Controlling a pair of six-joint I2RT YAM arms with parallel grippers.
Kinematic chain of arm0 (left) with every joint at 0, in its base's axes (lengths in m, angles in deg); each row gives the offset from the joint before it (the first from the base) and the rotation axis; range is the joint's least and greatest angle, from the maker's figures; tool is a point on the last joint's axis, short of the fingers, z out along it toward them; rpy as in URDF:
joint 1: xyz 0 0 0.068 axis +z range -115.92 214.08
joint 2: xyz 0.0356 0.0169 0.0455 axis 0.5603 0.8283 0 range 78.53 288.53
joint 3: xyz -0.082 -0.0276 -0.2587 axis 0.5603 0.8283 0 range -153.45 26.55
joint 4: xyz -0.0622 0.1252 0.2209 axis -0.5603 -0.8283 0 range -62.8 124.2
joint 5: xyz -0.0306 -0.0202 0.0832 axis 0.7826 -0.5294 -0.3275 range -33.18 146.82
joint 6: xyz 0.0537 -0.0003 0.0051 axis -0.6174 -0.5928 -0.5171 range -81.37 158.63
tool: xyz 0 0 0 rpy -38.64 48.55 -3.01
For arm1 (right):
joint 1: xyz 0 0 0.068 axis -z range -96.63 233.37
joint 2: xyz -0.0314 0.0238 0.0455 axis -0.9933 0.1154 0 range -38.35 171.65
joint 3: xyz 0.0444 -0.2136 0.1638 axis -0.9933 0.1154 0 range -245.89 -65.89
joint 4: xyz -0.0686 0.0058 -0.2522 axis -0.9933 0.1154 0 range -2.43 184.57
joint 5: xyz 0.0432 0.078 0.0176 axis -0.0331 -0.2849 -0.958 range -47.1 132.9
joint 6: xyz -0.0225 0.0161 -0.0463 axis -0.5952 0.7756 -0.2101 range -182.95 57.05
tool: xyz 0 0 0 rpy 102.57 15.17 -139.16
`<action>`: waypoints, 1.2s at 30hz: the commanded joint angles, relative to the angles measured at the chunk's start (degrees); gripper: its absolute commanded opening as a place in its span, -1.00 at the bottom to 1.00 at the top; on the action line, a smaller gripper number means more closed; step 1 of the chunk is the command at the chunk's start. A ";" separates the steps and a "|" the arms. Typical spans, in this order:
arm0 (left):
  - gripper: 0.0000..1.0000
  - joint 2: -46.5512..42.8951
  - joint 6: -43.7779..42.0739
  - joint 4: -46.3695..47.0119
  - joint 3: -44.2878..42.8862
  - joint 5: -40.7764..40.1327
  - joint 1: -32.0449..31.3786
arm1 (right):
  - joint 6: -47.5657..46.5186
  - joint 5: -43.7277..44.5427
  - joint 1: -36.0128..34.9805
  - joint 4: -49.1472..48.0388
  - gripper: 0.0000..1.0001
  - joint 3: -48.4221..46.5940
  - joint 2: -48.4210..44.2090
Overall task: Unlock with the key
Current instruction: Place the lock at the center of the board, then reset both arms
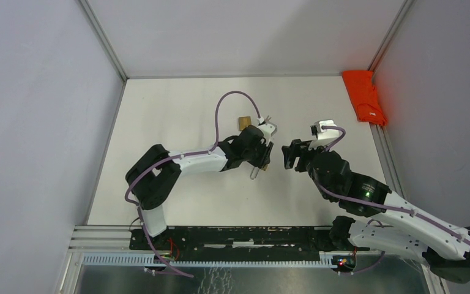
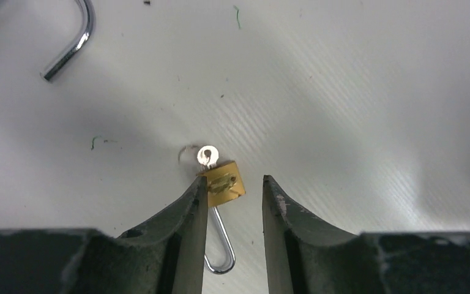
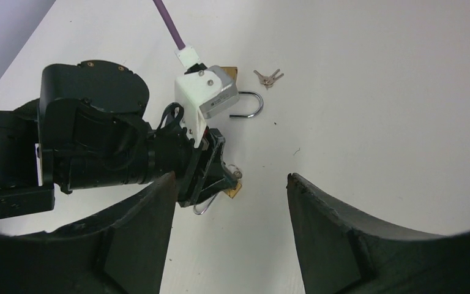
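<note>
A small brass padlock (image 2: 225, 185) lies on the white table with a silver key (image 2: 207, 155) stuck in its bottom end. Its shackle (image 2: 221, 248) runs back beneath my fingers. My left gripper (image 2: 234, 179) is part open above it: the left fingertip (image 2: 199, 187) is over the lock body, the right one is apart from it. From above, the same padlock (image 1: 264, 166) shows under the left gripper (image 1: 263, 159). My right gripper (image 3: 231, 176) is wide open and empty, facing the padlock (image 3: 235, 191) from a short way off, also seen from above (image 1: 294, 153).
A larger brass padlock (image 1: 243, 122) with an open shackle (image 3: 252, 108) lies just beyond the left wrist. A bunch of spare keys (image 3: 268, 76) rests next to it. A red cloth (image 1: 364, 97) sits at the far right edge. Grey walls enclose the table.
</note>
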 commanded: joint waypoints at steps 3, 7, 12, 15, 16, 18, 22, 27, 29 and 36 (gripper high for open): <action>-0.18 1.23 0.41 1.06 -3.45 1.70 0.29 | 0.46 0.89 0.25 -1.37 0.44 -1.07 -1.14; -0.18 -2.26 1.34 2.46 -1.58 -3.47 0.48 | 0.39 0.91 0.22 -2.06 0.45 -0.42 -0.98; -0.17 -15.33 1.40 1.71 0.71 -13.20 1.56 | -1.50 1.59 0.27 -2.81 0.61 -2.03 1.08; -0.14 -25.19 -0.65 -3.33 0.13 -19.58 1.69 | -4.44 2.19 0.17 -2.93 0.84 -4.54 3.05; -0.12 -28.26 -1.12 -4.77 -0.21 -21.60 1.71 | -5.09 2.63 0.21 -2.46 0.87 -5.38 4.00; -0.08 -34.31 -2.19 -7.39 -0.57 -24.43 1.81 | -6.79 2.65 0.23 -2.01 0.95 -8.03 6.40; -0.05 -41.11 -2.17 -11.93 -0.25 -29.75 1.72 | -9.15 2.93 0.25 -2.62 0.96 -10.51 9.78; -0.02 -46.47 -1.87 -15.15 0.86 -33.27 1.76 | -10.22 4.50 0.22 -3.84 0.96 -10.98 11.43; 0.00 -47.81 -2.06 -15.97 1.05 -34.23 1.73 | -10.25 4.51 0.23 -3.37 0.96 -11.47 12.14; 0.03 -49.05 -2.58 -18.14 0.75 -36.53 1.81 | -8.41 3.36 0.24 -2.66 0.96 -11.33 12.25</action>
